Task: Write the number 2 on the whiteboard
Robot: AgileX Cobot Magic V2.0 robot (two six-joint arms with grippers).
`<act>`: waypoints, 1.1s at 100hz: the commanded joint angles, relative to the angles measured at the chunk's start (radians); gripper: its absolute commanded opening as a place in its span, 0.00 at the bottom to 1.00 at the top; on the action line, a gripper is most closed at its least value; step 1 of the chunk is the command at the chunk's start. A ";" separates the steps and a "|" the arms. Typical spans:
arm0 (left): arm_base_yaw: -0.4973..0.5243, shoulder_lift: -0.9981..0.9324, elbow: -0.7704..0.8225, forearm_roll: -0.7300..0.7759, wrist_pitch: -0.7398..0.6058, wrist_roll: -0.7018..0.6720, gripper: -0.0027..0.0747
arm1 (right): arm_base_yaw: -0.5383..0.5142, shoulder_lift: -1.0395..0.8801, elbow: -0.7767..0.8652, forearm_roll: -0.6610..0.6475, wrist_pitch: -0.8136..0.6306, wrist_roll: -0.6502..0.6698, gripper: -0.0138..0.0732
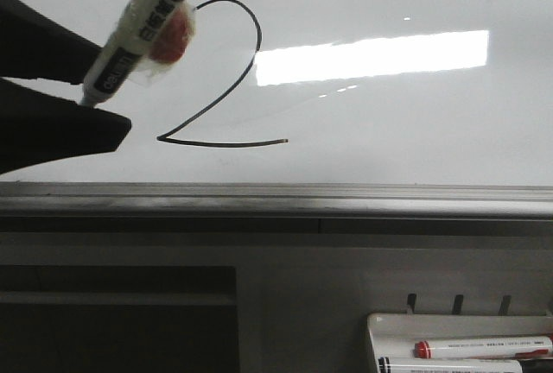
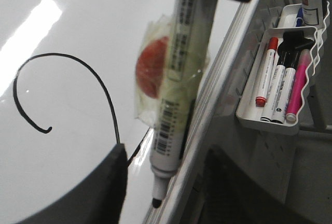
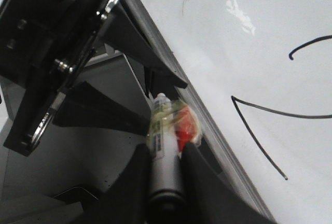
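Since the number 2 [image 1: 225,143] looks whole, with its curl, slant and flat base all drawn, what you can lose from here is its cleanness.

Start at the left of the front view. Your left gripper [image 1: 108,88] is spread wide, grasping nothing, 1 dark finger above and 1 below the bare tip of the marker [image 1: 130,41]. If you clench there, the fingers would meet the wet nib, not the barrel, and ink would smear onto them. The tip could also be pushed toward the whiteboard [image 1: 389,131].

Next, in the upper left of the frame, your right gripper [image 3: 166,151] is clenched on the marker's rear end. The barrel carries a wad of clear tape with a red patch [image 1: 173,36]. I judge that lump could let the marker twist if the fingers bear on it unevenly.

Further right, the 2 sits in the left half of the board, just beside the marker's red patch. The nib is uncapped and held well out in front of the board, clear of the grey rail [image 1: 346,196]. Any forward drift toward the figure risks a stray line across the slant or base.

At the lower right, the tray [image 1: 380,330] of spare markers is well apart and in no danger.
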 commanded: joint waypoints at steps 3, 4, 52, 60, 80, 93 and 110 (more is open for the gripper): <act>-0.008 -0.003 -0.032 -0.021 -0.068 -0.002 0.18 | 0.000 -0.019 -0.035 0.013 -0.054 -0.002 0.10; -0.008 -0.003 -0.032 -0.021 -0.070 -0.002 0.15 | 0.000 -0.019 -0.035 0.013 -0.054 -0.002 0.10; -0.008 -0.003 -0.032 -0.019 -0.096 -0.002 0.01 | 0.000 -0.019 -0.035 0.025 -0.061 -0.009 0.44; -0.008 -0.003 -0.032 -0.019 -0.096 -0.002 0.01 | 0.000 -0.019 -0.035 0.018 -0.096 -0.009 0.78; 0.003 -0.003 -0.032 -0.278 -0.110 -0.012 0.01 | -0.013 -0.052 -0.038 -0.037 -0.278 -0.009 0.86; 0.014 -0.003 -0.032 -0.524 -0.111 -0.012 0.01 | -0.013 -0.110 -0.038 -0.097 -0.346 -0.009 0.82; 0.016 0.029 -0.032 -0.933 -0.126 -0.014 0.01 | -0.013 -0.174 -0.038 -0.118 -0.349 -0.009 0.82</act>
